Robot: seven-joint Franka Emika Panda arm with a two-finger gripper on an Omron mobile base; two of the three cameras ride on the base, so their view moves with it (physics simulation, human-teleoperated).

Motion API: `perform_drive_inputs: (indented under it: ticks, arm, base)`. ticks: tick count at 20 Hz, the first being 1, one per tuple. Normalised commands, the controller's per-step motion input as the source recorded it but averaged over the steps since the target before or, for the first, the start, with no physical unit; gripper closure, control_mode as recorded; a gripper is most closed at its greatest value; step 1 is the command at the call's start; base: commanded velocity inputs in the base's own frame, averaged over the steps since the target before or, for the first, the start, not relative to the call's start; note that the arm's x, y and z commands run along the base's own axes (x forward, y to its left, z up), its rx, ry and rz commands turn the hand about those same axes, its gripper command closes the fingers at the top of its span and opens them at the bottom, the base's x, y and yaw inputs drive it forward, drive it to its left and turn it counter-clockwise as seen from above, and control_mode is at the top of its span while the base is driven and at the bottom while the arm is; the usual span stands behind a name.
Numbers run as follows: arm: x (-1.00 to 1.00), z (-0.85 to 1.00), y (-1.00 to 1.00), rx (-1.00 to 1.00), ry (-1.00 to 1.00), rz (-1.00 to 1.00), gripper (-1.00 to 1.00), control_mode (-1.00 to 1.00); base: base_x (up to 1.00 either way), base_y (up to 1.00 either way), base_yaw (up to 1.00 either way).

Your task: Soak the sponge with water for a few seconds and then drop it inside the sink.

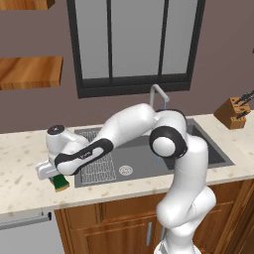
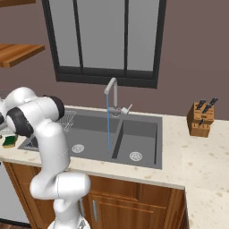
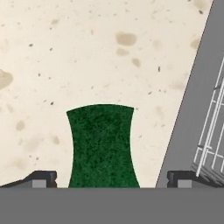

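The sponge [image 1: 61, 183] lies flat on the speckled counter just left of the sink [image 1: 139, 154], green side up. My gripper [image 1: 56, 176] hangs directly over it. In the hand view the sponge [image 3: 102, 146] sits between my two fingertips [image 3: 41, 178], which stand wide open with clear gaps on both sides. A thin blue stream of water [image 2: 108, 125] runs from the gooseneck faucet [image 2: 112, 87] into the left basin of the sink [image 2: 94, 134]. The sponge [image 2: 9, 141] peeks out behind my arm at the far left.
A wire rack [image 1: 98, 168] lies in the sink's left part, close to the sponge; its wires [image 3: 210, 131] run along the hand view's right side. A knife block [image 2: 200, 118] stands on the counter far right. A window is behind the faucet.
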Motion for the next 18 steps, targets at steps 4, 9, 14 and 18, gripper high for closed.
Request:
perform_drive_inputs:
  ticks: [4, 9, 14, 18]
  arm:
    - [0.02, -0.13, 0.01, 0.03, 0.07, 0.00, -1.00, -1.00]
    - [0.13, -0.03, 0.00, 0.01, 0.03, 0.00, -1.00, -1.00]
    - [0.13, 0.00, 0.00, 0.00, 0.00, 0.00, -1.00, -1.00]
    - [0.06, -0.03, 0.01, 0.00, 0.00, 0.00, -1.00, -1.00]
  base:
    - [0.00, 0.00, 0.00]
    - [0.00, 0.00, 0.00]
    - [0.00, 0.00, 0.00]
    - [0.00, 0.00, 0.00]
